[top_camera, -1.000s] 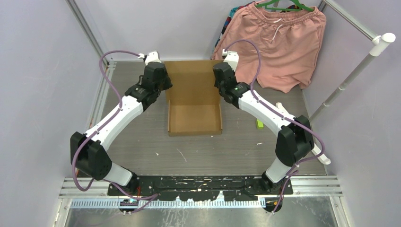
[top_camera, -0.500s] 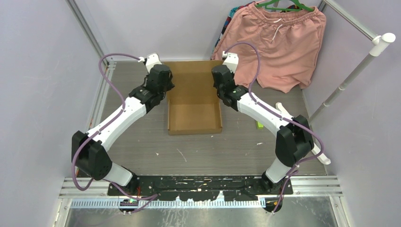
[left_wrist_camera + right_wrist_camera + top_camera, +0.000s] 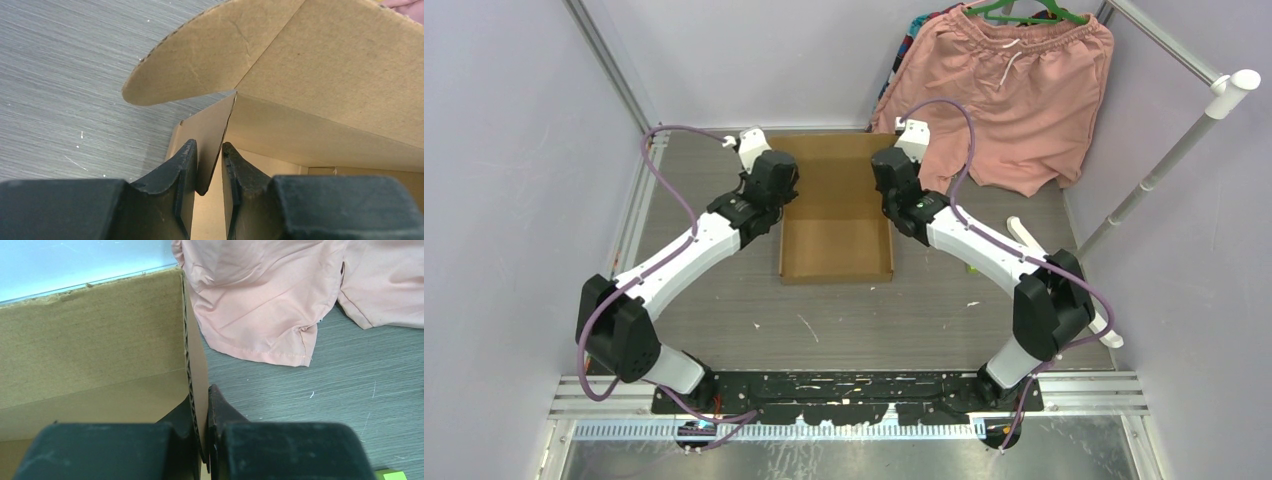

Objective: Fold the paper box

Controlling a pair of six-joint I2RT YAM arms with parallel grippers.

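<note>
The paper box (image 3: pixel 836 250) is brown cardboard in the middle of the grey table. Its shallow tray lies toward me and its big lid panel (image 3: pixel 839 175) rises at the back. My left gripper (image 3: pixel 782 188) is at the lid's left side. In the left wrist view it (image 3: pixel 209 150) is shut on a thin side flap (image 3: pixel 212 127), below a rounded tab (image 3: pixel 190 65). My right gripper (image 3: pixel 890 190) is at the lid's right side. In the right wrist view it (image 3: pixel 202 397) is shut on the corrugated side flap (image 3: pixel 192 355).
Pink shorts (image 3: pixel 1014 90) hang at the back right, their hem lying on the table close to the right gripper (image 3: pixel 260 300). A white pole (image 3: pixel 1169 160) leans at the right. A small green piece (image 3: pixel 973 262) and a white object (image 3: pixel 1024 235) lie right of the box.
The left gripper has moved slightly at the lid's side, and the right gripper has barely moved. The lid panel looks narrower and more upright. The tray has not moved.
</note>
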